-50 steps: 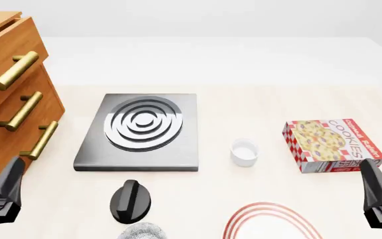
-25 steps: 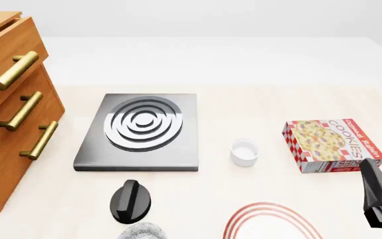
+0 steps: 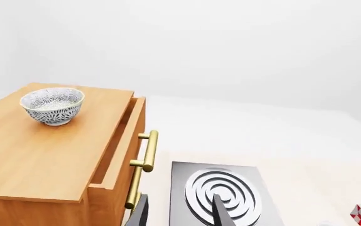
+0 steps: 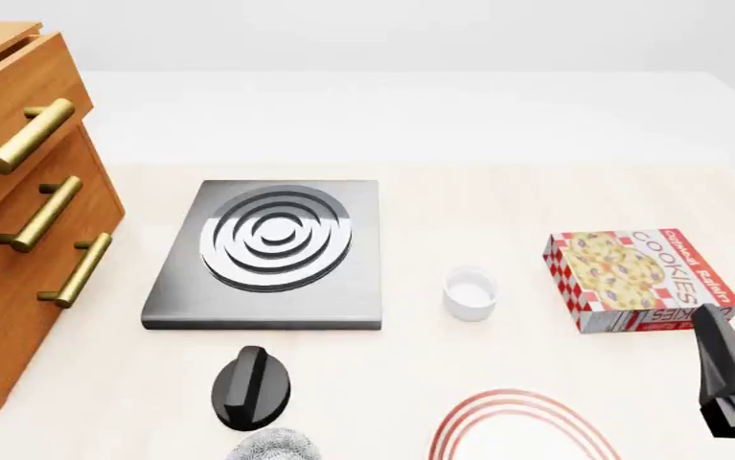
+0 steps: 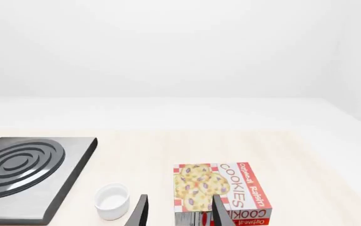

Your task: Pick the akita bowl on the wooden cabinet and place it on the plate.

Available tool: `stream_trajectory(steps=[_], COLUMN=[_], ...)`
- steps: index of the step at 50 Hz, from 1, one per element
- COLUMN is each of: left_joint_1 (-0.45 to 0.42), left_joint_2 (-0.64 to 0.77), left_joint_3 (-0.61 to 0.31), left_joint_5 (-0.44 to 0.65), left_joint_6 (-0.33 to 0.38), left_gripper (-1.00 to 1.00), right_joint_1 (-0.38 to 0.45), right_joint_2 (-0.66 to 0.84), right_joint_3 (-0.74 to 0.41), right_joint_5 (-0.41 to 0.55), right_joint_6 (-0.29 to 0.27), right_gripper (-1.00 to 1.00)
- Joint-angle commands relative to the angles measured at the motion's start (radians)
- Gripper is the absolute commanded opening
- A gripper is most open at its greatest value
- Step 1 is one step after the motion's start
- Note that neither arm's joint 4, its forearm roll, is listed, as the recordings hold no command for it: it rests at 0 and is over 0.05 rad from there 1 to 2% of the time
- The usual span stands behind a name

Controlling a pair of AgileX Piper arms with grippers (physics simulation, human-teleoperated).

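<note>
Left hand (image 3: 179,211) raised — open, empty, facing wooden cabinet (image 3: 54,160).

Matt wooden cabinet (image 3: 48,160) with shiny brass handles (image 4: 25,137).

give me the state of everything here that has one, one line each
akita bowl: upright on the wooden cabinet, not gripped
top drawer: pulled slightly out
plate: flat on the table, nothing on it in the visible part
small white cup: upright, looks empty
cookie box: closed, lying flat
second patterned bowl: only its rim shows
left gripper: open, holding nothing
right gripper: open, holding nothing
</note>
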Motion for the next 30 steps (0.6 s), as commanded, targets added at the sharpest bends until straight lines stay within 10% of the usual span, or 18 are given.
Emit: stream_trajectory(steps=[1, 30], left_joint_1=[-0.005, 0.182], left_joint_2=[0.094, 0.282], left_joint_3=[-0.18, -0.487], left_joint_5=[0.084, 0.209], left_joint_6=[-0.013, -0.107], left_gripper=[1.0, 1.0], right_joint_1=[0.0, 0.0], right_joint_2=[0.003, 0.002], right_joint_3=[0.0, 0.0], right_joint_5=[-0.003, -0.003], right_joint_6=[0.0, 0.0], right_gripper=[1.0, 1.0])
